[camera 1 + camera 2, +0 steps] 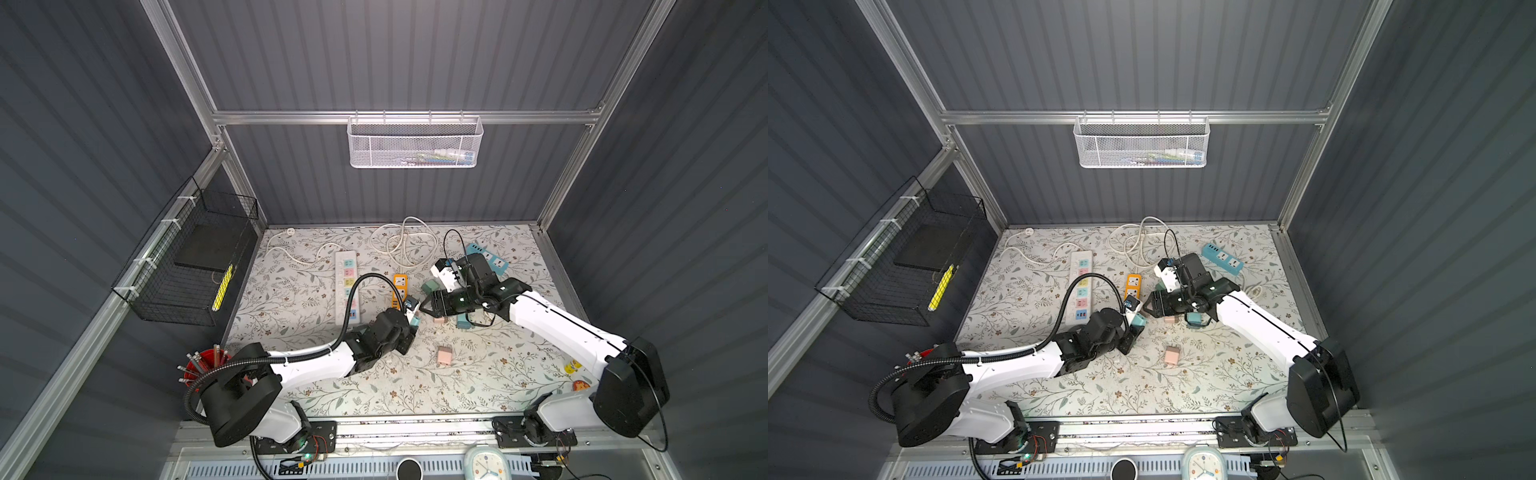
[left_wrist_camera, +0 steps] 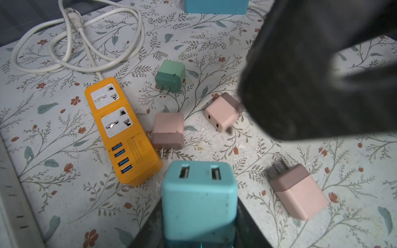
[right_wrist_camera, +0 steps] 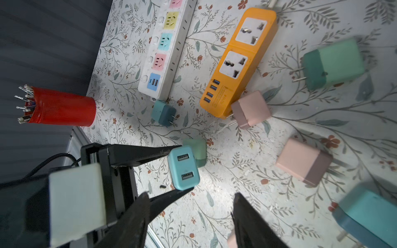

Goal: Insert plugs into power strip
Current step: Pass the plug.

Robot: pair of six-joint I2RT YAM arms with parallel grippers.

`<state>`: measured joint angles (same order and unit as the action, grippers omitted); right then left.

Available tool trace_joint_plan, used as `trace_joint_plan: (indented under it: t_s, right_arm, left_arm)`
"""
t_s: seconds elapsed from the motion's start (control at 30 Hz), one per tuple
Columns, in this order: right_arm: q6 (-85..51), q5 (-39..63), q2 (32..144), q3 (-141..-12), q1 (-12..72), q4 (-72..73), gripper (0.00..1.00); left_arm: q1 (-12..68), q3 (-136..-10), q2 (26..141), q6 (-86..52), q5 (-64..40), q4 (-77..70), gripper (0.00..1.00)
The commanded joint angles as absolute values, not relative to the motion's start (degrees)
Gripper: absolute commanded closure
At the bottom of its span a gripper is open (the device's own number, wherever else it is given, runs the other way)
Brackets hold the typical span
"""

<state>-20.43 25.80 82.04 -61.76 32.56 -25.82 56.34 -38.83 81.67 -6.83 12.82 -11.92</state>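
My left gripper (image 1: 412, 326) is shut on a teal plug (image 2: 199, 197), held above the flowered table with its two USB ports facing outward. In the right wrist view the same teal plug (image 3: 183, 167) sits between the left arm's black fingers (image 3: 146, 154). My right gripper (image 3: 191, 206) stands open just beside it, with nothing between its jaws. Loose plugs lie around: a green one (image 2: 170, 75), three pink ones (image 2: 168, 131) (image 2: 223, 111) (image 2: 298, 193) and a dark teal one (image 3: 164, 112). An orange power strip (image 2: 120, 128) and a white power strip (image 1: 347, 286) lie left of the grippers.
A blue power strip (image 1: 1223, 257) lies at the back right, with a coiled white cable (image 1: 401, 245) at the back. A red cup of pencils (image 1: 203, 365) stands at the front left. A black wire basket (image 1: 187, 266) hangs on the left wall and a white mesh basket (image 1: 415, 143) on the back rail.
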Motion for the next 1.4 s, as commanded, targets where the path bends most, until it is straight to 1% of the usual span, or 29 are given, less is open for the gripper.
trace_joint_plan:
  t_s: [0.0, 0.13, 0.2, 0.33, 0.43, 0.67, 1.0, 1.37]
  right_arm:
    - [-19.9, 30.2, 83.6, -63.5, 32.4, -26.6, 0.41]
    - [-20.1, 32.3, 85.4, -63.6, 32.4, -25.8, 0.41]
    - [-20.4, 33.5, 86.4, -63.7, 32.4, -25.2, 0.46]
    - [-21.4, 37.2, 88.0, -63.3, 32.4, -23.3, 0.48]
    - [-21.7, 38.3, 88.9, -62.9, 32.5, -22.8, 0.51]
    - [-21.8, 39.0, 89.5, -62.0, 32.5, -22.7, 0.54]
    - [-21.1, 38.3, 90.4, -61.0, 32.6, -23.4, 0.55]
    - [-21.1, 39.0, 90.1, -60.5, 32.7, -22.9, 0.64]
  left_arm:
    - [56.7, -37.4, 79.8, -3.1, 11.2, -14.5, 0.72]
    - [56.7, -36.4, 78.4, -1.9, 10.2, -15.4, 0.72]
    - [56.7, -36.0, 77.8, -1.5, 9.6, -16.1, 0.72]
    - [56.7, -35.9, 77.3, -0.5, 9.3, -16.3, 0.72]
    - [56.7, -36.2, 77.3, 0.0, 9.4, -16.3, 0.72]
    - [56.6, -36.5, 77.4, 1.7, 10.4, -16.2, 0.74]
    - [56.7, -37.5, 78.0, 3.1, 10.9, -16.3, 0.74]
    - [56.6, -38.0, 79.0, 3.1, 11.2, -16.3, 0.73]
